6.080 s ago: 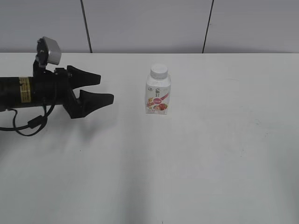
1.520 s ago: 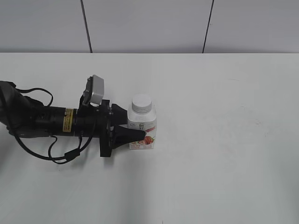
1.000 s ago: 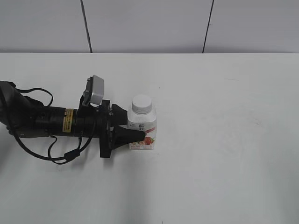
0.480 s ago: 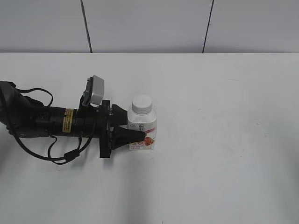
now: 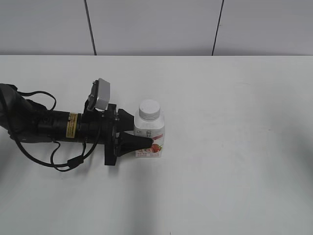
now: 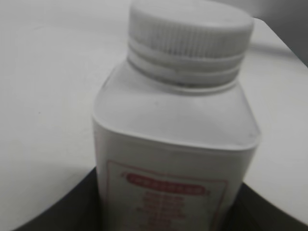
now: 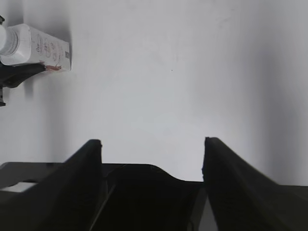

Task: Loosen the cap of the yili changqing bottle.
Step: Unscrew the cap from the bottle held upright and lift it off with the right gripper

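The yili changqing bottle (image 5: 150, 138) stands upright on the white table, white with a red-pink label, its white cap (image 5: 149, 109) on top. My left gripper (image 5: 139, 137) reaches in from the left and is shut on the bottle's body, one finger in front and one behind. In the left wrist view the bottle (image 6: 173, 159) fills the frame with the ribbed cap (image 6: 190, 30) above, dark fingers at both lower corners. My right gripper (image 7: 151, 144) is open and empty, out of the exterior view. The right wrist view shows the bottle (image 7: 36, 47) far off at the upper left.
The white table (image 5: 234, 147) stretches to the right and front of the bottle. A grey panelled wall (image 5: 156, 27) stands behind the table's far edge. The left arm's cable (image 5: 58, 164) loops on the table at the left.
Since 6.1 s ago the left gripper has closed on the bottle, which now stands nearer and further left. Over the last 1.5 s the left gripper and the bottle have hardly moved.
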Controlling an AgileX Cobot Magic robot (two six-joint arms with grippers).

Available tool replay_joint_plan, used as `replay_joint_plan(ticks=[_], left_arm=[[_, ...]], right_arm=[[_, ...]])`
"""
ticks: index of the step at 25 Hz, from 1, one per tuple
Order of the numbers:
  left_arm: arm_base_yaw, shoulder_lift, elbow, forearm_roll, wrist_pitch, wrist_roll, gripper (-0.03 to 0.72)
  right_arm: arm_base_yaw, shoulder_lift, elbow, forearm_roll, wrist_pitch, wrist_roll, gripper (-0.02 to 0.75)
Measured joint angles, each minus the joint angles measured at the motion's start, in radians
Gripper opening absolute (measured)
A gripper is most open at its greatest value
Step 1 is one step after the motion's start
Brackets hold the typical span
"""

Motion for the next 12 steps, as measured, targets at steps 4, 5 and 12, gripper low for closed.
replay_joint_plan(ticks=[4, 5, 12], left_arm=[[0.000, 0.000, 0.000, 0.000, 0.000, 0.000, 0.377], [0.000, 0.000, 0.000, 0.000, 0.000, 0.000, 0.377], [0.000, 0.000, -0.002, 0.007, 0.000, 0.000, 0.377]], right_arm=[[0.104, 0.145, -0.048, 0.020, -0.051, 0.037, 0.519], [0.148, 0.180, -0.061, 0.020, -0.077, 0.062, 0.519], [0.395, 0.434, -0.223, -0.010, -0.148, 0.300, 0.517]])
